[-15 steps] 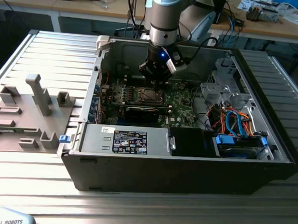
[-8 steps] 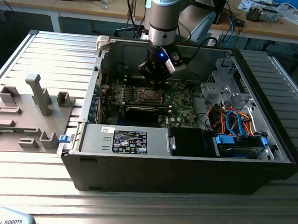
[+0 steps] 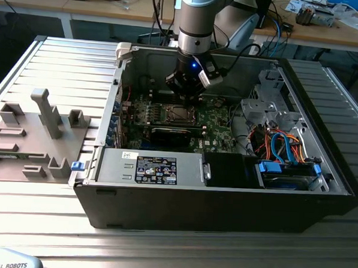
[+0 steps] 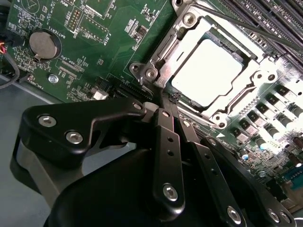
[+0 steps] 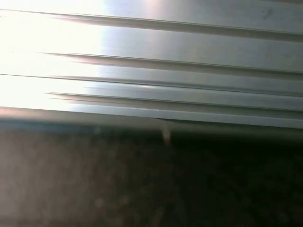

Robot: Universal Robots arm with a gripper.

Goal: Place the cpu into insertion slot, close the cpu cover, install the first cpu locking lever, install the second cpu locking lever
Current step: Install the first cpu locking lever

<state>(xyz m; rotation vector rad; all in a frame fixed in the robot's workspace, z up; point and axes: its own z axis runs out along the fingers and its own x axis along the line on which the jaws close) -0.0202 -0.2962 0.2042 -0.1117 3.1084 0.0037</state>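
1. Nearest the lens in the second wrist view, the black gripper (image 4: pixel 171 100) has its fingers drawn together to a closed tip with nothing seen between them. The tip sits just beside the corner of the socket frame.
2. Computer case (image 3: pixel 224 196): open-topped, lying on a ribbed aluminium table (image 3: pixel 62 62); the arm reaches down into it in the exterior view, where the gripper (image 3: pixel 187 95) hangs just above the socket.
3. Grey fixture tray (image 3: pixel 28 138): on the table at the exterior view's left, right beside the case.
4. Green motherboard (image 4: pixel 113 56): flat on the case floor; a round coin battery (image 4: pixel 43 43) sits on it, away from the socket.
5. Cpu cover (image 4: pixel 246 61): silvery frame lying down flat around the chip.
6. Cpu (image 4: pixel 210 71): seated in the socket, its bright metal top showing through the cover's window.
7. Thin locking lever (image 4: pixel 246 24): a rod running along one side of the cover; whether it is latched cannot be judged.
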